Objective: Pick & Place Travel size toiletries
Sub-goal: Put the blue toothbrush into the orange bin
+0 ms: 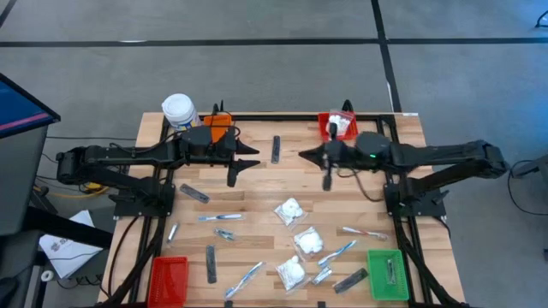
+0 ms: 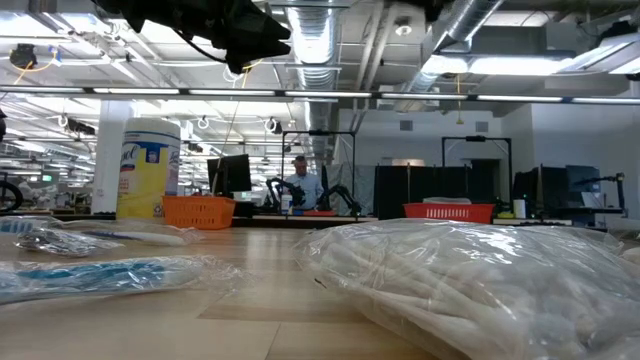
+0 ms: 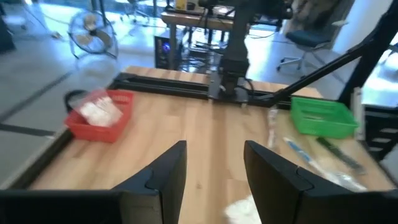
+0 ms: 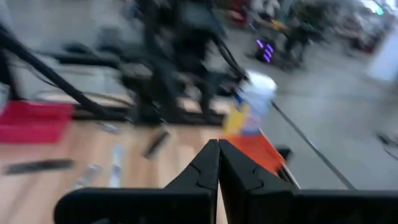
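High view: left gripper (image 1: 254, 162) sits over the back half of the table (image 1: 257, 214), near centre, fingers parted about halfway with bare wood between them; nothing held. Left wrist view confirms: both fingers (image 3: 163, 176) apart, empty gap.

Right gripper (image 1: 303, 155) faces it from the other side, just apart, fingers pressed together tip to tip, nothing between them (right wrist view, gripper (image 4: 218, 144)).

Toiletries: three white puffy packets (image 1: 291, 210) lie in a loose column right of centre toward the front. Toothbrushes (image 1: 219, 217) are scattered left of centre and at the front right. Dark grey flat bars lie about: one (image 1: 276, 149) between the two grippers at the back, one (image 1: 194, 193) under the left arm, more near the front edge. One more white packet (image 1: 339, 126) is in the red bin (image 1: 325, 125) at the back right, beside the right arm.

Green bin (image 1: 388, 274) at front right holds a slim item; which, cannot tell. Second red bin (image 1: 168, 279) at front left. Orange bin (image 1: 217, 122) and white-capped jar (image 1: 179, 109) at back left.
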Motion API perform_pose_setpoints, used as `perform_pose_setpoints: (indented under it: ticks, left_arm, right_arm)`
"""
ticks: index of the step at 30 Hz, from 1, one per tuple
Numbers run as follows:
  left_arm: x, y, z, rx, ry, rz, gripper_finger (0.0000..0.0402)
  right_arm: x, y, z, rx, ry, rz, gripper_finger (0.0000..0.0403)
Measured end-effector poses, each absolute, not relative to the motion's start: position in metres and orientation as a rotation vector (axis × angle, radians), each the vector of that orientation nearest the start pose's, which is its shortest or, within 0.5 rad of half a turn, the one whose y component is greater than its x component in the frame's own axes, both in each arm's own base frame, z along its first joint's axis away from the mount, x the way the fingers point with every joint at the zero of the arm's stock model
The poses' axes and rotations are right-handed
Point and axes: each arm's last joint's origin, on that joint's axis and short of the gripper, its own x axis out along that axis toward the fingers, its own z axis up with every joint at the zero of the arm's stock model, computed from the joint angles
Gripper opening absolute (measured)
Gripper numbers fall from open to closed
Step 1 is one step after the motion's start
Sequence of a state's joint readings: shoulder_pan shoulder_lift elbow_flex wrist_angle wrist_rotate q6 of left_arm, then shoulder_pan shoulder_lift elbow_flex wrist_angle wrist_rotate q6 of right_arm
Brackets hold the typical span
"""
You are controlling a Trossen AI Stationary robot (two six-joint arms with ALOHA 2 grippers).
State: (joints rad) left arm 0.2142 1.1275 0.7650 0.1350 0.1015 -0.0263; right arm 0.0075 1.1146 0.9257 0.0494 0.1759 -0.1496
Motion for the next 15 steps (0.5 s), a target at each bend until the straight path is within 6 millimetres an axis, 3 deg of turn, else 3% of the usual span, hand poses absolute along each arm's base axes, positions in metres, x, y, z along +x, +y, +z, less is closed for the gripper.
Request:
perform_pose_setpoints:
  ticks: [8, 15]
  left_arm:
    - [0.248, 0.052, 0.291, -0.005, 0.201, 0.159, 0.0153]
    - [0.266, 0.048, 0.277, -0.032, 0.211, 0.110, 0.0153]
  right_arm:
    - [0.218, 0.040, 0.363, -0.238, 0.047, 0.034, 0.0001]
    - [0.219, 0.049, 0.364, -0.249, 0.020, 0.066, 0.0001]
